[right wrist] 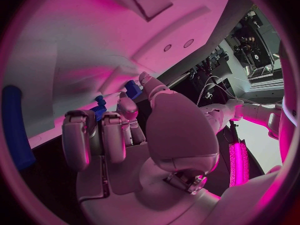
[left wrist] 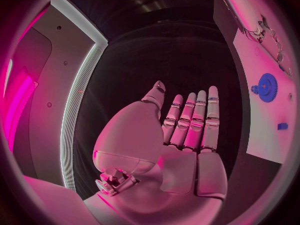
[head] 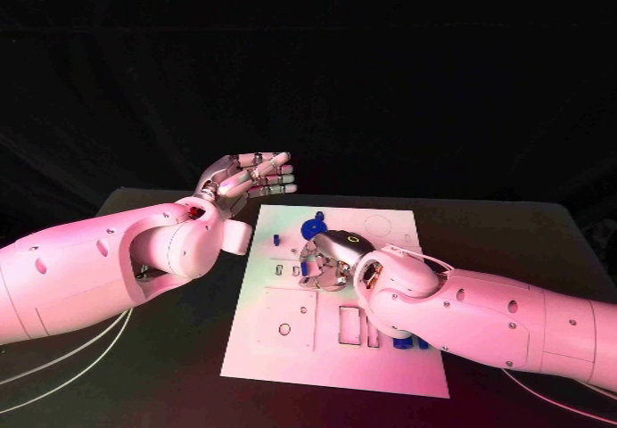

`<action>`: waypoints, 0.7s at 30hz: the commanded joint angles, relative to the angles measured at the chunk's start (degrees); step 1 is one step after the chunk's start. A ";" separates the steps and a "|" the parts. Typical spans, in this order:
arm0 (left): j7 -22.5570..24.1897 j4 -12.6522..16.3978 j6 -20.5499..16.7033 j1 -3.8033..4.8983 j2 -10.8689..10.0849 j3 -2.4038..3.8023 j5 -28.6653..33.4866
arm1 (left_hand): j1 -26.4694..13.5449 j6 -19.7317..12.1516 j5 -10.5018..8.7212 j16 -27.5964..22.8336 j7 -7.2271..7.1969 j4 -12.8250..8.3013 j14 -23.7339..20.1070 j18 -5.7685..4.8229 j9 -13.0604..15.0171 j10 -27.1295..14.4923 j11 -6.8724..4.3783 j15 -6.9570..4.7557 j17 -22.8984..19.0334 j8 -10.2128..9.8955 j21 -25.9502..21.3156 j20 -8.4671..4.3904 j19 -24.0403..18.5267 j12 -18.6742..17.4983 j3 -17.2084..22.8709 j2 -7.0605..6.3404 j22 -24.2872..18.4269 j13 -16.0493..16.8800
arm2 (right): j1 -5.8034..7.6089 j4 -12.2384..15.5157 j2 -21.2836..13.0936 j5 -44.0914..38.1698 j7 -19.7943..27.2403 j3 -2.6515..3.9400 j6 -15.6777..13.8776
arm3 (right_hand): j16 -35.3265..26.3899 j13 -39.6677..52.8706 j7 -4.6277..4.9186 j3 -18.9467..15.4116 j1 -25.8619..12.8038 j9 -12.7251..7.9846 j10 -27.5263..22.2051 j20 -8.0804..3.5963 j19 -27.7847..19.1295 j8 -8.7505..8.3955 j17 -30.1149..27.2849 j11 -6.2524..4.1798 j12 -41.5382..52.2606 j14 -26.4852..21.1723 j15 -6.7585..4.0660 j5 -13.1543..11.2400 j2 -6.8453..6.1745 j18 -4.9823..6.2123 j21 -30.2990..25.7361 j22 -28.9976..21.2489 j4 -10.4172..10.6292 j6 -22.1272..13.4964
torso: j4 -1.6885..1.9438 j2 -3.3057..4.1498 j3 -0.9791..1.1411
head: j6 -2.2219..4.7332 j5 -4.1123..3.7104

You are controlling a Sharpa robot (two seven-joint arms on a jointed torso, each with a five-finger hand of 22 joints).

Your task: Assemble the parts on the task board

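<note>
The left hand (head: 247,181) is hovering beyond the left far corner of the task board (head: 290,348), palm facing sideways, and its fingers (left wrist: 195,119) are lying straight, side by side and holding nothing. On the task board, near its far edge, a blue gear (head: 313,228) is lying flat with a small knob standing out at one side; the same gear is showing in the left wrist view (left wrist: 267,87), with a small blue part (left wrist: 282,126) near it. The right hand (head: 329,259) is bending down over the middle of the board, just on the near side of the gear, and in the right wrist view its fingers (right wrist: 100,135) are curling toward a small blue piece (right wrist: 99,110) on the board; whether they are already clamping it I cannot tell. More blue parts (head: 409,341) are standing at the near right side of the board, partly hidden by the right arm. The parts are looking like small, hard plastic pieces, so I judge them light, stiff and a bit slippery against metal fingers. The gear is probably best taken by its rim or by the knob, with a gentle pinch, and the small pieces by their two opposite flat sides.
</note>
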 commanded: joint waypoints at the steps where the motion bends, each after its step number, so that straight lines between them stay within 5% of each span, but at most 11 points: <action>1: 0.17 0.02 1.46 0.01 0.04 0.02 0.01 | 0.29 -0.43 0.31 -0.36 4.25 -0.30 -0.40 0.20 -0.04 -0.31 -0.10 0.07 -0.04 -0.19 -0.18 -0.04 -0.45 -0.35 -0.06 -0.04 -0.05 -0.06 | -0.04 0.19 -0.18 -0.01 0.69 0.00 -2.06 | -0.51 -1.20 0.46 -1.74 0.32 -0.33 -1.57 0.62 2.95 -0.64 12.23 0.44 -1.09 5.19 0.56 -1.24 -0.44 -0.13 -0.54 9.56 0.62 -1.54 | 0.03 0.02 0.04 | 0.13 -0.06; 6: -0.57 -0.35 1.94 0.01 0.02 0.02 -0.38 | 0.16 -0.01 0.31 -0.20 4.11 -0.33 -0.02 0.26 0.03 -0.06 -0.21 -0.05 0.05 -0.08 -0.11 -0.07 -0.35 -0.25 -0.08 -0.07 -0.06 -0.01 | -0.03 0.98 -1.10 0.13 1.96 0.02 -6.33 | -0.73 -2.25 1.08 -4.27 1.61 -0.83 -2.95 1.03 2.63 -1.19 11.96 0.92 -1.78 5.11 1.07 -0.86 -0.55 0.04 -1.18 8.98 2.01 -3.54 | -0.01 -0.12 0.04 | 0.37 -0.27; 9: -1.84 -0.98 3.54 0.01 0.00 0.02 -2.72 | -0.27 4.27 0.36 1.61 1.91 -0.19 4.16 0.74 0.72 4.68 -2.25 -1.74 0.79 1.98 0.99 -0.47 1.43 1.74 0.09 0.23 0.27 0.59 | 0.13 2.17 -2.29 1.58 4.42 0.16 -9.22 | -0.79 -2.03 1.18 -6.39 2.41 -1.10 -2.67 1.23 2.39 -0.78 11.90 1.05 -1.12 5.09 1.15 -0.17 -1.00 0.19 -1.70 8.49 3.79 -3.77 | -0.06 -0.20 0.05 | 0.73 -0.32; 13: -4.73 -2.42 6.57 0.01 0.29 0.01 -7.75 | -1.18 7.75 0.49 4.78 0.34 0.46 12.81 0.81 0.72 9.28 -4.16 -4.40 2.46 2.89 4.62 -2.92 7.69 2.56 -0.44 -0.24 1.64 0.59 | 1.14 3.92 -4.56 7.29 11.85 0.57 -10.95 | -2.00 -2.43 1.13 -7.14 3.48 -1.32 -3.01 1.22 1.58 -0.41 10.29 1.02 -1.21 4.61 1.13 -0.33 -0.69 0.62 -3.24 7.00 4.91 -3.87 | -0.12 -0.59 0.10 | 1.15 -0.49; 15: -6.67 -3.35 8.12 0.00 0.55 0.00 -10.64 | -1.41 9.02 0.32 6.53 -0.69 0.84 17.33 0.47 0.66 12.30 -5.21 -5.91 3.57 3.05 6.61 -4.88 11.03 3.32 -0.59 -0.23 2.42 0.85 | 2.06 4.50 -5.82 12.00 15.79 0.70 -10.52 | -5.62 -5.36 0.54 -6.58 5.04 -1.28 -6.15 0.99 -1.48 0.39 5.81 0.71 -4.10 3.04 0.80 -0.19 0.53 2.09 -8.71 1.72 4.79 -3.22 | -0.30 -0.92 0.11 | 1.26 -0.51; 18: -10.56 -5.26 10.97 -0.04 1.18 -0.03 -17.52 | -2.95 11.31 0.33 13.64 -3.27 2.42 30.67 0.82 0.86 22.39 -8.96 -10.11 7.66 3.45 12.58 -8.79 19.87 7.26 -1.64 -0.67 5.11 2.52 | 4.07 5.52 -9.03 23.33 20.99 0.93 -7.65 | -11.43 -8.43 -0.13 -5.99 6.62 -0.97 -7.65 0.43 -5.89 2.51 -0.46 -0.03 -6.77 0.64 0.24 0.51 1.83 3.98 -17.08 -5.82 4.17 -0.29 | -0.50 -1.47 0.08 | 1.37 -0.69; 21: -14.50 -6.67 13.38 -0.09 1.57 -0.09 -23.42 | -3.62 13.22 0.40 19.19 -4.99 3.45 36.22 0.83 1.47 27.48 -10.89 -12.28 11.44 4.02 16.96 -11.58 24.46 9.44 -2.92 -1.44 7.36 3.66 | 5.90 6.39 -12.76 33.11 23.47 1.02 -4.48 | -34.34 -21.65 -0.70 -4.63 7.54 -1.41 -12.83 0.06 -19.33 3.11 -21.59 -0.75 -21.48 -9.14 -0.20 0.69 2.65 8.76 -43.23 -28.31 4.34 1.73 | -0.83 -1.92 0.07 | 1.20 -0.47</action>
